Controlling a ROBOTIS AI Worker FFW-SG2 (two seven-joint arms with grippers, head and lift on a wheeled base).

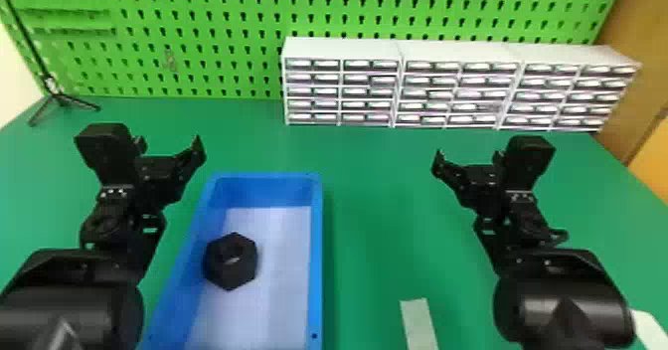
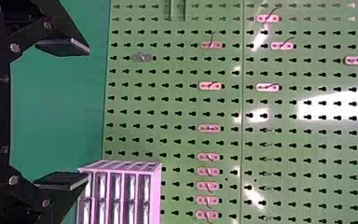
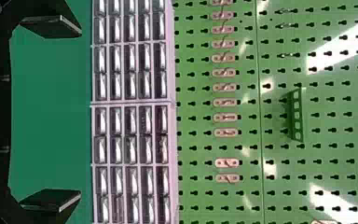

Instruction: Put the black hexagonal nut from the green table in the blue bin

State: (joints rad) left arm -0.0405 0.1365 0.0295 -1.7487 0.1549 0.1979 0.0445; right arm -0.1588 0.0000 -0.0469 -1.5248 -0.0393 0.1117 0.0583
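Black hexagonal nut (image 1: pixel 218 269) in blue bin (image 1: pixel 316 234), nearer left hand (image 1: pixel 169 145) than right hand (image 1: pixel 468 156), both spread apart

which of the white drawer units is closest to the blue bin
The leftmost drawer unit in the head view; the other two stand farther right, away from the blue bin.

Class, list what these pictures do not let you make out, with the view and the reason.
- Near end of the blue bin: head view, cut off by the bottom edge.
- Underside of the black hexagonal nut: head view, hidden by the nut itself.
- Near end of the pale strip: head view, bottom edge.
- Contents of the drawer units: head view, behind drawer fronts.
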